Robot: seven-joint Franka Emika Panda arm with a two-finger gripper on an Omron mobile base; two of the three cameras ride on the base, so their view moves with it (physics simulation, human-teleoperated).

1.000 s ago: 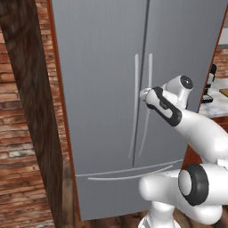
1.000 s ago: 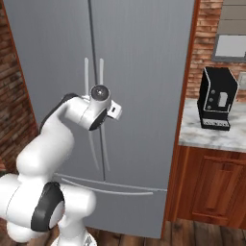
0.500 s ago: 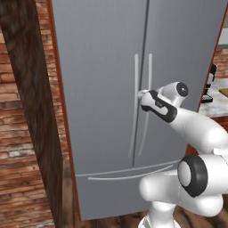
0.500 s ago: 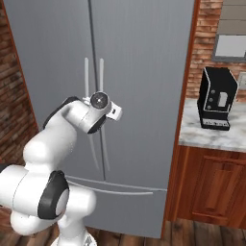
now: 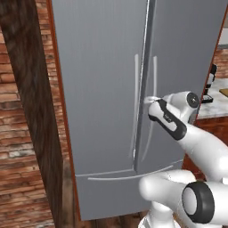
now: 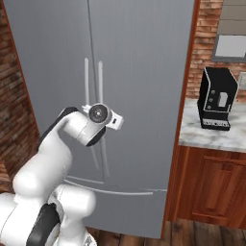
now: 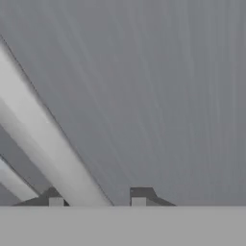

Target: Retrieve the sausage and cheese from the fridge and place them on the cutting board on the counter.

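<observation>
Four ways this could go sideways, closest stuff first:

1. The grip. In the hand view the gripper (image 7: 97,198) has the long handle (image 7: 53,144) running between its tips. One tip looks right up against it and the other may have a sliver of gap. I honestly can't tell if the jaws are pinching it or just straddling it. If it's loose, I'd guess a pull slides the fingers off.
2. The bar crosses the fingers at a slant, so the hold could twist or creep along the handle once force goes on.
3. The fridge (image 5: 98,89) has its left door shut and the right one only slightly open, so the sausage and cheese are presumably inside, out of sight. The door swings on an arc. A straight yank would fight the hinge and might pop the grip. The second handle sits just beside this one, so the hand could bump it.
4. Further off, the counter (image 6: 211,137) with the coffee machine (image 6: 216,98) is on the right. A wide-swinging door or elbow could end up crowding that side.
</observation>
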